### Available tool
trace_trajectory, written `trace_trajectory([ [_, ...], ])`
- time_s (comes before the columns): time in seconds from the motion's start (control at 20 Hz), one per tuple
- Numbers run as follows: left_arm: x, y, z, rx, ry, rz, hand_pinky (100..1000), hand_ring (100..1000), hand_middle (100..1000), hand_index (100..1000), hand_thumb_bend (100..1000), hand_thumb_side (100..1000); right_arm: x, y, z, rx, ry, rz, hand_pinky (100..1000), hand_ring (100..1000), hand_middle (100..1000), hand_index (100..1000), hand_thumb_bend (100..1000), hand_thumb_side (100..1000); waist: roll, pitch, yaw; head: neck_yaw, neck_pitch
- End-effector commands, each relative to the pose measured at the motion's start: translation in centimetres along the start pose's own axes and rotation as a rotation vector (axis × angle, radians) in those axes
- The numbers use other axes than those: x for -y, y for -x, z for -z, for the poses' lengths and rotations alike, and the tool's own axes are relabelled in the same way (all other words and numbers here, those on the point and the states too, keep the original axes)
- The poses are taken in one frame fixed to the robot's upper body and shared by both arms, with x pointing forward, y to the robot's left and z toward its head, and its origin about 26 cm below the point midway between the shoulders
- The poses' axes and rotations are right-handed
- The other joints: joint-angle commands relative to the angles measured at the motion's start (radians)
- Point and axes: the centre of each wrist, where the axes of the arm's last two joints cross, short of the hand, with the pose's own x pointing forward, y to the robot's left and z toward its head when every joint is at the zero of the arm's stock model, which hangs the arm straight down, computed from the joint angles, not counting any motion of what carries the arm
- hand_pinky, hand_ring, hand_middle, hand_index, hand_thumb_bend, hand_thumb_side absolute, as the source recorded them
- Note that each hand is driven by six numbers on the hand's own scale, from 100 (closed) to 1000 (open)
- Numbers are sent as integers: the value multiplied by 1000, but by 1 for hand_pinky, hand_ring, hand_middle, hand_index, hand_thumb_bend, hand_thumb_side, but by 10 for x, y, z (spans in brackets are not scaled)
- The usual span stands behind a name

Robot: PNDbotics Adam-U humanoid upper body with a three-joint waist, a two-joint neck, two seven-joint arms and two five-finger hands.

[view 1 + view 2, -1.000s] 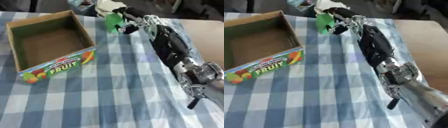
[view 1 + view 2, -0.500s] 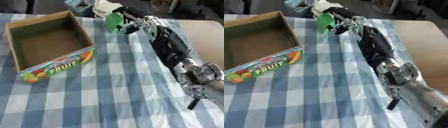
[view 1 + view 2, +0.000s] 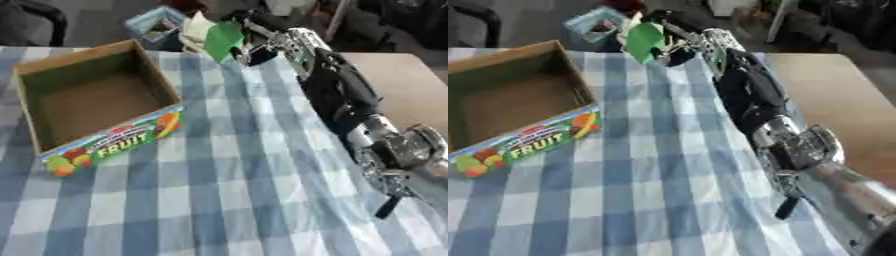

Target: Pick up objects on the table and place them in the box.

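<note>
My right arm reaches from the lower right across the checked table to its far edge. There my right hand (image 3: 252,49) is shut on a green object (image 3: 222,38) and holds it above the cloth. I cannot make out what the object is, and the fingers hide part of it. The open cardboard box (image 3: 115,144) with a FRUIT label stands at the left, its inside bare. The held object hangs beyond the box's far right corner. My left hand shows in no view.
A blue-and-white checked cloth (image 3: 219,190) covers the table. A bare wooden tabletop (image 3: 398,85) lies to the right of my arm. Beyond the far edge a light blue bin (image 3: 154,23) and dark chair legs stand on the floor.
The camera has tilted, so the box and cloth sit lower in the picture. My right hand has lifted the green object a little higher over the far edge.
</note>
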Motion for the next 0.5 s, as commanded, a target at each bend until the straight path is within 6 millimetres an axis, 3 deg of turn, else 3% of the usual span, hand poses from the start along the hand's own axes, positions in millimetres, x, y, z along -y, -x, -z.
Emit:
trace_trajectory([
  [0.05, -1, -5, 2, 11, 9, -3, 772, 696, 641, 810, 100, 611, 35, -15, 13, 93, 64, -43, 481, 528, 358, 955, 100, 100, 2, -43, -1, -3, 10],
  [0.4, 0, -5, 4, 24, 8, -27, 771, 695, 641, 810, 100, 602, 47, -74, 51, 362, 48, -85, 504, 543, 367, 960, 163, 100, -1, -70, 23, -19, 18],
  [0.5, 0, -6, 5, 32, 11, -32, 771, 695, 641, 810, 100, 602, 43, -87, 60, 407, 24, -84, 509, 547, 369, 961, 125, 100, 0, -71, 31, -24, 17],
])
